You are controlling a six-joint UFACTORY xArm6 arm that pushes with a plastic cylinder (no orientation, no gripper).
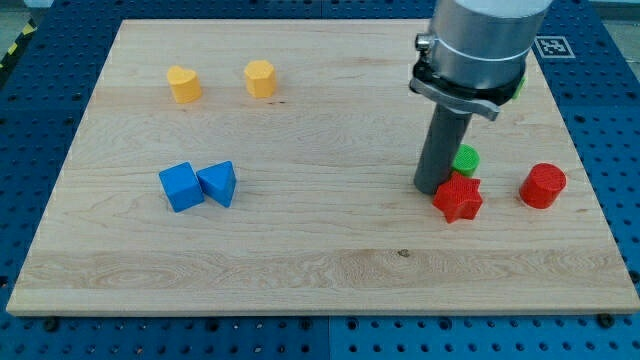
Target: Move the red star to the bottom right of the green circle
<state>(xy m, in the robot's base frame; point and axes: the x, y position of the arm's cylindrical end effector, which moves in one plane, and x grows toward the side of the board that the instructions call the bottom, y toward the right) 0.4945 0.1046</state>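
wooden board (300, 250) fills frame. my tip (433, 188), a bare rod with no fingers to open or close, touches red star (458, 198) at right-centre, on its left edge, likely nudging it rightward below green circle (466, 159).

A pale wooden tabletop (300, 250) fills most of the view — a light board with long grain lines running from the view's left to the view's right and a small dark knot near the view's bottom, right of centre. Its edges taper toward the view's top. Beneath and around it lies a blue perforated base (610, 150), dotted with regular rows of small holes. At the view's top left corner a strip of yellow-and-black hazard tape (14, 50) shows. Near the top right a black-and-white square marker (552, 46) sits on the blue surface. The light is even and soft — shadows stay short.
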